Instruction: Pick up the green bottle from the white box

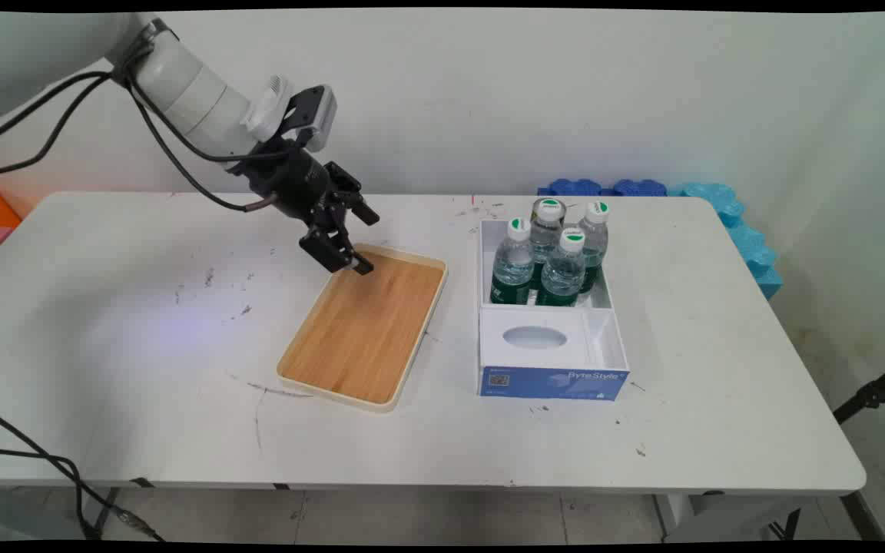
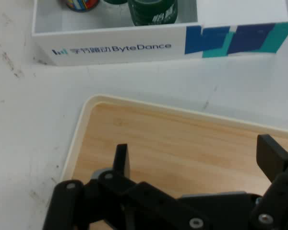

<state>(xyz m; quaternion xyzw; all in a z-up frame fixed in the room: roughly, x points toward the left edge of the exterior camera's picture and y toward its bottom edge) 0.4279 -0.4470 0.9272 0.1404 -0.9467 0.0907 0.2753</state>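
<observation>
Over the far left corner of the shallow rectangular wooden tray (image 1: 362, 326), my black two-finger gripper (image 1: 354, 242) hangs wide apart, empty. Tray looks light, stiff; its raised rim offers grip.

We count four clear water bottles (image 1: 563, 269) with white-and-green caps, all standing in the rear compartment of one white-and-blue box (image 1: 550, 380). We count one wooden tray (image 1: 366, 326) with a cream rim, one white table (image 1: 719, 369), and one black two-finger gripper (image 1: 358, 250). Behind the table's far right corner we see blue foam pieces (image 1: 727, 207), whose number we cannot tell.
</observation>
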